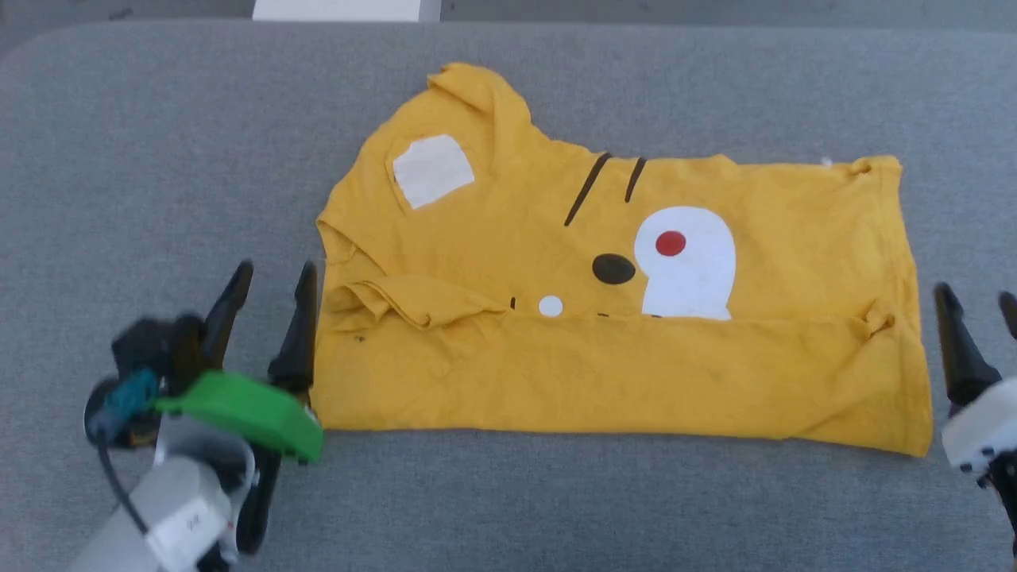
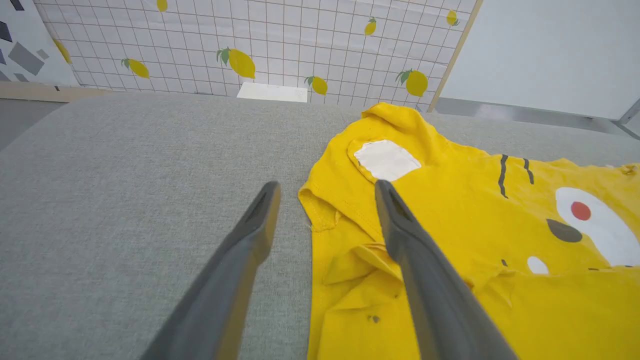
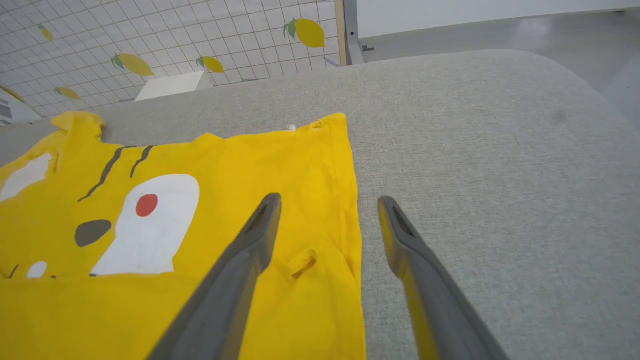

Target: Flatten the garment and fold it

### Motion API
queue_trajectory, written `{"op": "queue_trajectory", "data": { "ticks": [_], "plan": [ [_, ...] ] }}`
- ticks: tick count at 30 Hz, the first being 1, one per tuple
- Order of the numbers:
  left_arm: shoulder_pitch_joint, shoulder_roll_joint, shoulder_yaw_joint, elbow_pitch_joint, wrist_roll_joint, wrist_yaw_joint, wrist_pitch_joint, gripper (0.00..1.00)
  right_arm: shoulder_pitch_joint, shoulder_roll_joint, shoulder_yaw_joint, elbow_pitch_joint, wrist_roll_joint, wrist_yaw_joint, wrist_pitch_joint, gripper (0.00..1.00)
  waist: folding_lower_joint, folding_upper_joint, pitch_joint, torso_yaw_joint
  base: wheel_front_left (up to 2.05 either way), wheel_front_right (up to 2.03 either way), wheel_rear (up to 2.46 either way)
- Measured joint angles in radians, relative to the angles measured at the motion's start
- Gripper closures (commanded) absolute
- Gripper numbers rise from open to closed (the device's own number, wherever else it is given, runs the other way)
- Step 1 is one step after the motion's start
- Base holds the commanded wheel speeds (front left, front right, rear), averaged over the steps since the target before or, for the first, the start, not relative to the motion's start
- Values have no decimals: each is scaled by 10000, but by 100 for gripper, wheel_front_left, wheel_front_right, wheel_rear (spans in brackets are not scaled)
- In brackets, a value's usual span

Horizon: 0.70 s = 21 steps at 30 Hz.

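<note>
While L gripper (image 1: 276, 270) & R gripper (image 1: 976, 295) gape, garment (image 1: 556, 373) lies half-folded, prob. untouched.

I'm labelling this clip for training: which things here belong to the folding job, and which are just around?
Job: bright yellow short-sleeved T-shirt with cartoon face print, partly folded; left pincer, open; right pincer, open.
Around: grey fabric-covered table; flat white box; white grid wall with lemons.

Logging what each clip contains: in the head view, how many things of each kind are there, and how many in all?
Yellow garment: 1
Grippers: 2 (left gripper, right gripper, both open, one at each end of the shirt)
White block at the far edge: 1
Total: 4
</note>
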Motion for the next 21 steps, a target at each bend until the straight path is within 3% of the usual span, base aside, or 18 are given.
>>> {"op": "queue_trajectory", "data": {
  "ticks": [1, 8, 14, 18, 21],
  "plan": [
    [908, -58, 184, -568, 52, 341, -518, 0, 681, 309, -282, -460, -554, 0, -667, 0, 0, 0, -363, -10, 0, 0, 0],
    [2815, -709, 621, -1174, 790, 867, -819, 0, 2279, 771, -522, -612, -1413, 0, -2163, 0, 0, 0, -1099, 15, 0, 0, 0],
    [3750, -1375, 796, -1035, 1340, 836, -848, 0, 3063, 790, -437, 35, -627, 0, -2713, 0, 0, 0, -1556, 13, 0, 0, 0],
    [3789, -1287, 719, -717, 1540, 694, -794, 0, 3081, 792, -311, 171, -633, 0, -2842, 0, 0, 0, -1717, -9, 0, 0, 0],
    [3631, -953, 497, -489, 1680, 539, -146, 0, 3057, 792, -286, 161, -681, 0, -2838, 0, 0, 0, -1712, -25, 0, 0, 0]
  ]
}}
